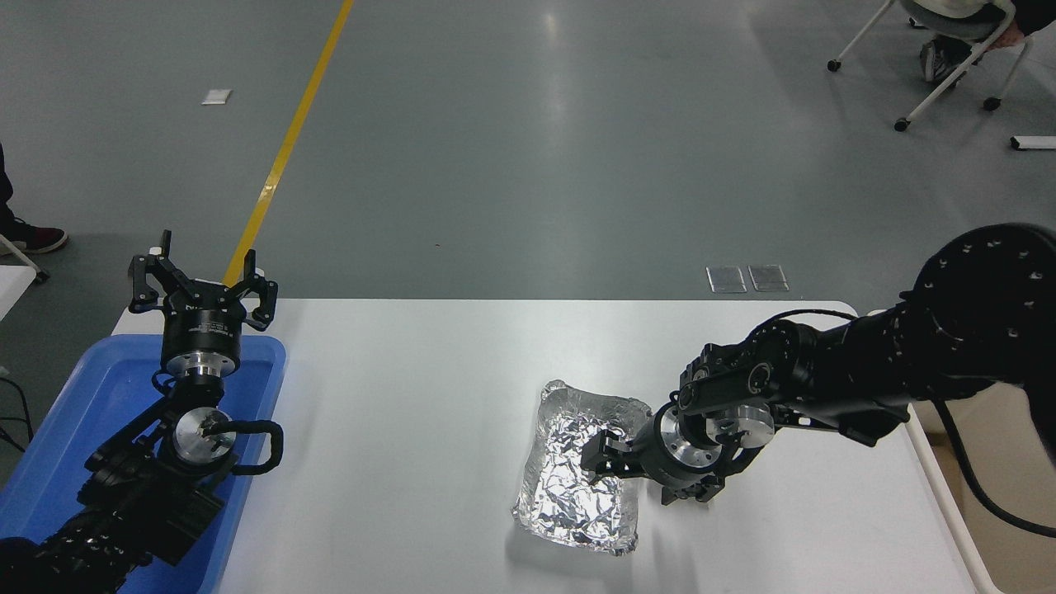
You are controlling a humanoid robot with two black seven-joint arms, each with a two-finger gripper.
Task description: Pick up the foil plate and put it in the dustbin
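Note:
The foil plate [569, 478], a crinkled silver tray, lies on the white table [412, 396] right of centre. My right gripper [635, 477] is low over the plate's right rim and open. One finger [596, 456] is over the plate and the other fingers [681, 495] are outside it above the table. The dustbin [1019, 561], cream-coloured, stands off the table's right edge, partly behind my right arm. My left gripper [202, 276] is parked open at the left.
A blue tray [74, 429] sits under the left arm at the table's left end. The brown paper ball is hidden under my right gripper. A chair [957, 49] and a person's shoe [37, 238] are on the floor beyond.

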